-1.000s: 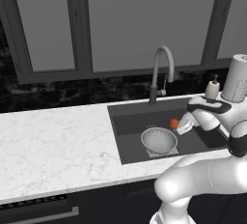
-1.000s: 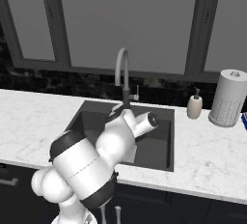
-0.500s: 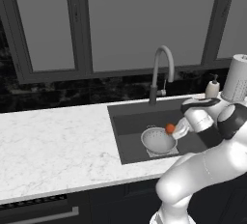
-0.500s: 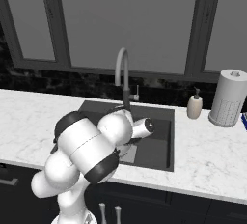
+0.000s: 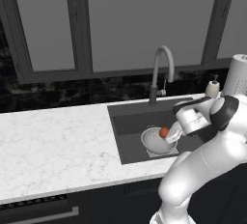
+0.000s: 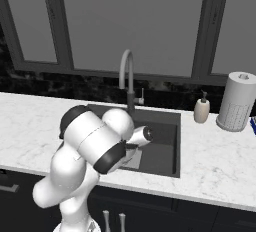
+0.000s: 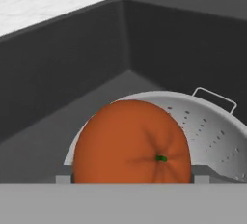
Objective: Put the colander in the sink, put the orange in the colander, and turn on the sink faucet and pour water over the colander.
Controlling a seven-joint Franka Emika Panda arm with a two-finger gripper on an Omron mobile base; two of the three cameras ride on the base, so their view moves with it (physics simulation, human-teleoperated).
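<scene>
White marble counter (image 5: 53, 146) runs beneath three dark window panes (image 5: 140, 20) in a rendered kitchen, with one dark grey sink (image 5: 128, 119) sunk into it.

One orange (image 5: 164, 132) sits between the two fingertips of the gripper (image 5: 169, 133), pinched on both sides, directly over the bowl of the colander (image 5: 155, 141). In the hand view the orange (image 7: 132, 143) is very close, its small green stem spot facing the camera, and a grey fingertip (image 7: 205, 174) presses against each side of it. Whether the fruit touches the metal under it cannot be told, because its lower part is hidden.

One colander (image 7: 212, 131), silver-grey and dotted with small holes, stands on the sink floor near the front wall. One of its loop handles (image 7: 214, 99) shows at the far rim.

One sink faucet (image 5: 161, 73) rises behind the basin, its arched spout curving forward over the sink (image 6: 167, 143). From the right base view the faucet (image 6: 127, 78) stands just beyond the white arm (image 6: 95, 146), which bends down into the basin.

Further out on the counter (image 6: 220, 161), to the right of the sink, stand one beige soap dispenser (image 6: 202, 109) and one white paper towel roll (image 6: 237, 102), near each other but apart.
</scene>
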